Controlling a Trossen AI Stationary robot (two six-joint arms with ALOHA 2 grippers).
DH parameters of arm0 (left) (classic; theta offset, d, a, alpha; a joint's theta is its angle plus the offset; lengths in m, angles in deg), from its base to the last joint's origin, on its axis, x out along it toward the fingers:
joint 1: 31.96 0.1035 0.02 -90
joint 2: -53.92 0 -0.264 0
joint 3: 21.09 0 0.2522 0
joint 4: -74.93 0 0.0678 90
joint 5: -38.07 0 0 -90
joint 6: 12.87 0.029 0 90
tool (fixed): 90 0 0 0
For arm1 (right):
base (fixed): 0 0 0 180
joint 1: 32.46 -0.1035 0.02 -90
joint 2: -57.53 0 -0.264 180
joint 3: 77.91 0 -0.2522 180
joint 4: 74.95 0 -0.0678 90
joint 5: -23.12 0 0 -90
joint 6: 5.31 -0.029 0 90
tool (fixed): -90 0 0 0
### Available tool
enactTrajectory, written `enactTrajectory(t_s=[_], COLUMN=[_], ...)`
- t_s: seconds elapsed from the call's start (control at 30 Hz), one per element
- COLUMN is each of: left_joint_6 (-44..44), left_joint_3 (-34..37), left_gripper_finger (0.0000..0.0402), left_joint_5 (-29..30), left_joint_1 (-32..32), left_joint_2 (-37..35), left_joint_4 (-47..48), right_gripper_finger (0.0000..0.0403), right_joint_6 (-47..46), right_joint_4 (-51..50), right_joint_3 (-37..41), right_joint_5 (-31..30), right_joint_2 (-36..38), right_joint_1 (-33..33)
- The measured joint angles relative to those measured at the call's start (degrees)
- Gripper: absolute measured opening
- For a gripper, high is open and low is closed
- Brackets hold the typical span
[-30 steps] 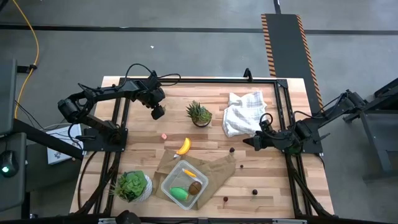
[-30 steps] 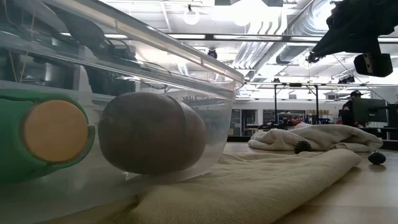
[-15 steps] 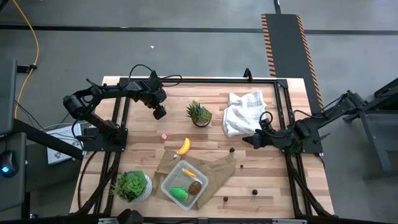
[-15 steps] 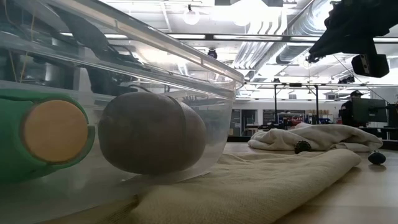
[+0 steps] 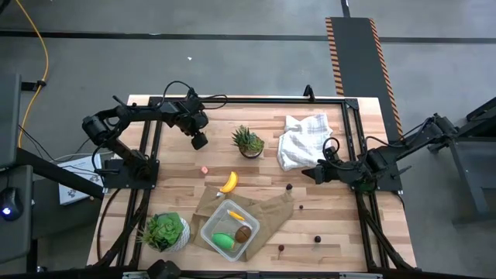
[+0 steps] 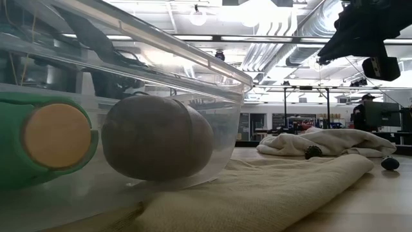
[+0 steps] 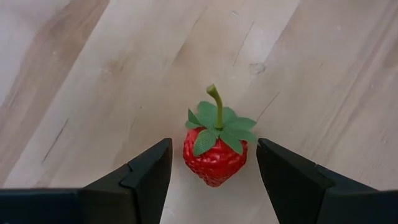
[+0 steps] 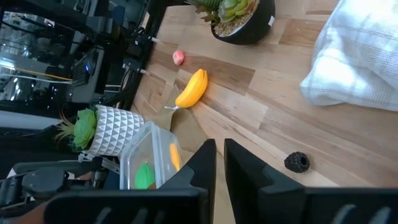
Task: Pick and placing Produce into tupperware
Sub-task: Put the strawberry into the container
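Left gripper part open, fingers flanking small red plastic strawberry with green leafy cap (light, rigid, likely slick); grip across widest body, below leaves. Right gripper shut, empty.

Grey concrete floor w/ dark seams round wood table. Black-orange striped strip far right. Yellow cable far left. Ceiling lights, silver ducts overhead.
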Motion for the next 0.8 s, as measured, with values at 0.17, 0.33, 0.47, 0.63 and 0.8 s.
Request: enactTrajectory(t_s=[0.17, 0.33, 0.47, 0.63, 0.8], left_joint_6=[0.28, 0.42, 0.42, 0.41, 0.39], left_joint_3=[0.00, 0.00, 0.00, 0.00, -0.02], left_gripper_finger=[0.0223, 0.0216, 0.0190, 0.0154, 0.0134], left_joint_5=[0.40, 0.40, 0.24, -0.09, -0.26], left_joint_1=[0.00, 0.00, 0.00, 0.00, 0.02], left_joint_2=[0.00, 0.00, 0.00, 0.00, 0.00], left_joint_4=[-0.82, -0.83, -0.83, -0.79, -0.81], right_gripper_finger=[0.0021, 0.0021, 0.0021, 0.0021, 0.0021], right_joint_6=[0.00, 0.00, 0.00, 0.02, 0.02], right_joint_4=[0.03, 0.02, 0.02, 0.00, -0.02], right_joint_3=[0.00, 0.00, 0.00, 0.00, 0.00], right_joint_5=[0.00, -0.01, -0.02, -0.02, -0.02], right_joint_2=[0.00, 0.00, 0.00, 0.00, 0.00], right_joint_1=[0.00, 0.00, 0.00, 0.00, 0.00])
